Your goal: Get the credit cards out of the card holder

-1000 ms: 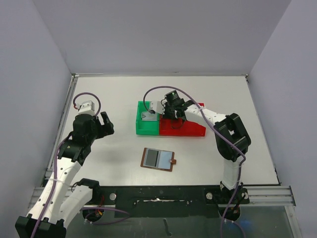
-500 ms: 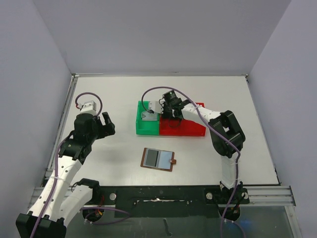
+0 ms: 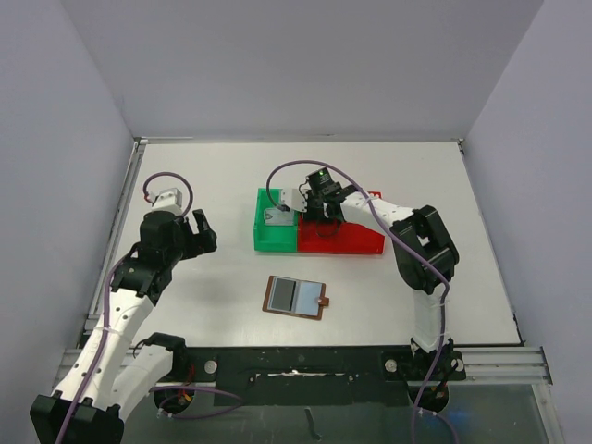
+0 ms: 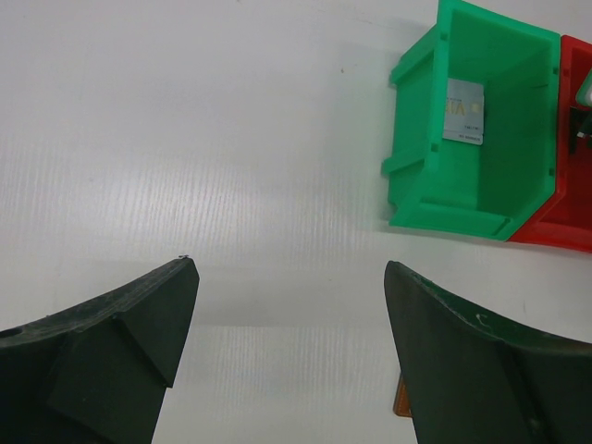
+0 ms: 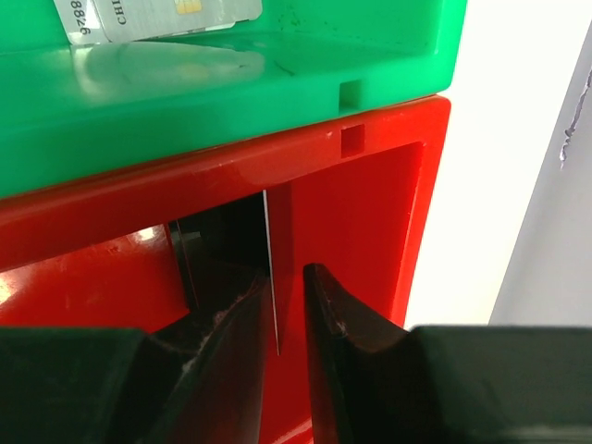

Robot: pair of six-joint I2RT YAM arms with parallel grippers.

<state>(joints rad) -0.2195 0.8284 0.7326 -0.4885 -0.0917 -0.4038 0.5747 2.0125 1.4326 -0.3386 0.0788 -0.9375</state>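
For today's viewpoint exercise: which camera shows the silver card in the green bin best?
Left wrist: the silver card shows in the green bin, partly hidden by the bin's wall. Right wrist crops it at the frame's top edge; top external shows only a small pale patch.

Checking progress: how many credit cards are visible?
2. A silver card lies in the green bin; a dark card stands between the right gripper's jaws in the red bin. The wallet may hide more.
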